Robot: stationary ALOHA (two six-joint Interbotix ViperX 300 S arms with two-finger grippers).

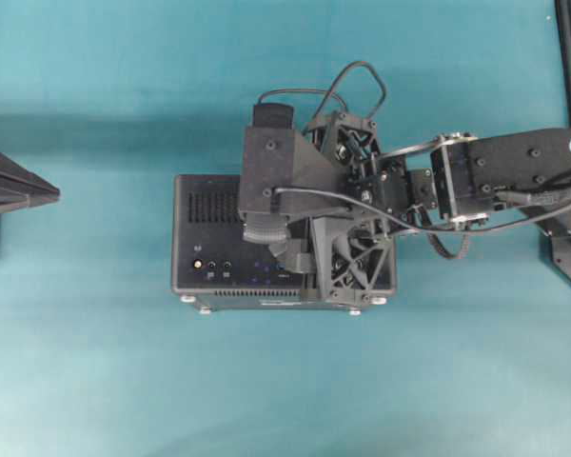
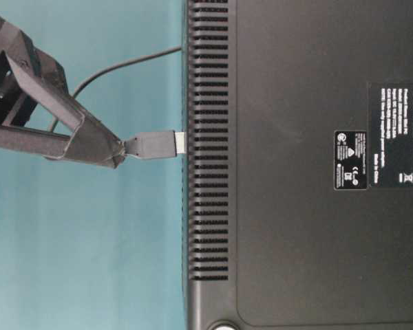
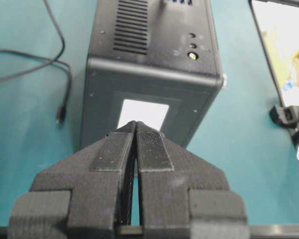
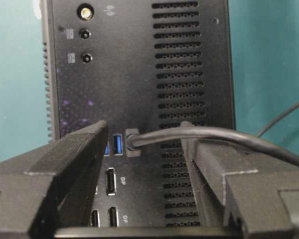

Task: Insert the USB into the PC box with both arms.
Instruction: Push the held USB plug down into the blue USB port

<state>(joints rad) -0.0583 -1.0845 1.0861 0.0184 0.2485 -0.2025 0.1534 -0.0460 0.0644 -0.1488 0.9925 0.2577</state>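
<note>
— What's right in front of you?

— My right pincer (image 4: 142, 164) first: its jaws stand wide apart, released, gripping nothing. Between them sits the USB (image 4: 131, 142), a small black rectangular plug seated in the PC box (image 4: 139, 74) just beside a blue port (image 4: 117, 144). Its thin dark cable bends off to the right, crossing above my right-hand finger (image 4: 214, 164).

— And the box itself?

— Black and rectangular. Past the plug I see a slotted vent grille (image 4: 192, 64) running up the panel, two round jacks (image 4: 84, 46) and a gold connector (image 4: 85, 11) at the far end. From table level, the plug's metal tip (image 2: 180, 143) meets the grilled edge, and a fingertip (image 2: 100, 148) is by the plug's rear.

— Your other pincer?

— My left pincer (image 3: 136, 130) is clenched, pads pressed together with nothing between, hanging near the box's end wall, which carries a white label (image 3: 143, 114). The box rests on teal cloth (image 1: 95, 362).
</note>
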